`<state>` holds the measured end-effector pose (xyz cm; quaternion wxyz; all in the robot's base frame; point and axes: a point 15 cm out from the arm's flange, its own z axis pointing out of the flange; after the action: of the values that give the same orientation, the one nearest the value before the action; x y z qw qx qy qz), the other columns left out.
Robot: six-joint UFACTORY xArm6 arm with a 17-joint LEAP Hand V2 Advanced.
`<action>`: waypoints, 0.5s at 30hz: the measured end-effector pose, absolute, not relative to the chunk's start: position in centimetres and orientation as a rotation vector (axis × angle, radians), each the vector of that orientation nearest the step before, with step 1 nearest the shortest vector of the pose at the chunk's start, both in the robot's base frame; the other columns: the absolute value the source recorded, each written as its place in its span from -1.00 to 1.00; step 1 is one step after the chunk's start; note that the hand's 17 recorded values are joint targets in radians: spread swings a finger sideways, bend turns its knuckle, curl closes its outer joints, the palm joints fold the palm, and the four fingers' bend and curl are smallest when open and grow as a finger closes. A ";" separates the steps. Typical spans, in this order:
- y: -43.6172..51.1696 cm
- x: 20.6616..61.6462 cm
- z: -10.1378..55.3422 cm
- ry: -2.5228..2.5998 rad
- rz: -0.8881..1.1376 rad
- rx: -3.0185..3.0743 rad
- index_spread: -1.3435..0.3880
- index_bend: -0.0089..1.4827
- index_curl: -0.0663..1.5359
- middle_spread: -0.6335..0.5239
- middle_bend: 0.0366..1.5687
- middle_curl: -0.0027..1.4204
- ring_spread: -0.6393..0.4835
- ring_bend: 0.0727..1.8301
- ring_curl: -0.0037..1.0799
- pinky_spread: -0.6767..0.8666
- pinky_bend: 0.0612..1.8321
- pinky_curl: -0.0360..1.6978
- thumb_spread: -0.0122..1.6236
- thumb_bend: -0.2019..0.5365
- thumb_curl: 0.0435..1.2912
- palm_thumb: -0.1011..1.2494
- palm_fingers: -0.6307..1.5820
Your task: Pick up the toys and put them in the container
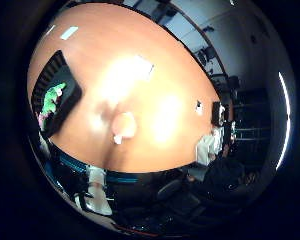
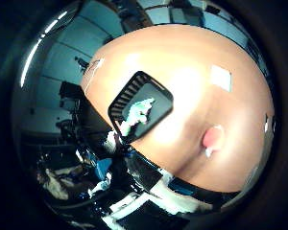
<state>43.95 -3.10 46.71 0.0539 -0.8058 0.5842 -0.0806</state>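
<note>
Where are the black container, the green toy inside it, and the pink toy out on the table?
black container [image 2: 159,96], thumb side palm view, on its bare floor.
green toy [image 1: 52,97], little finger side palm view, on its body.
pink toy [image 2: 212,136], thumb side palm view, on its middle.

Both palm cameras look down from well above the wooden table [image 1: 155,65], taking in most of its top and the room beyond its edges. Shared by the two views: the black container [image 2: 140,106], at 9 o'clock from the pink toy [image 2: 212,136] in either view, and the table itself.
</note>
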 end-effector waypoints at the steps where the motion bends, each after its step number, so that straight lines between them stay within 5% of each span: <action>1: -4.9 44.0 45.9 1.809 -0.244 -2.433 0.14 -0.77 -0.57 0.18 -0.80 -0.55 0.48 -0.84 -0.50 0.38 -0.73 -0.58 0.22 -0.53 -0.63 -0.29 -0.34; 15: -15.7 41.6 30.6 2.041 -0.135 -2.369 0.20 -0.78 -0.58 0.20 -0.79 -0.54 0.48 -0.83 -0.49 0.39 -0.70 -0.58 0.22 -0.53 -0.63 -0.28 -0.35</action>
<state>41.61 -15.65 30.58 0.0056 -0.7569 0.6521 -0.0432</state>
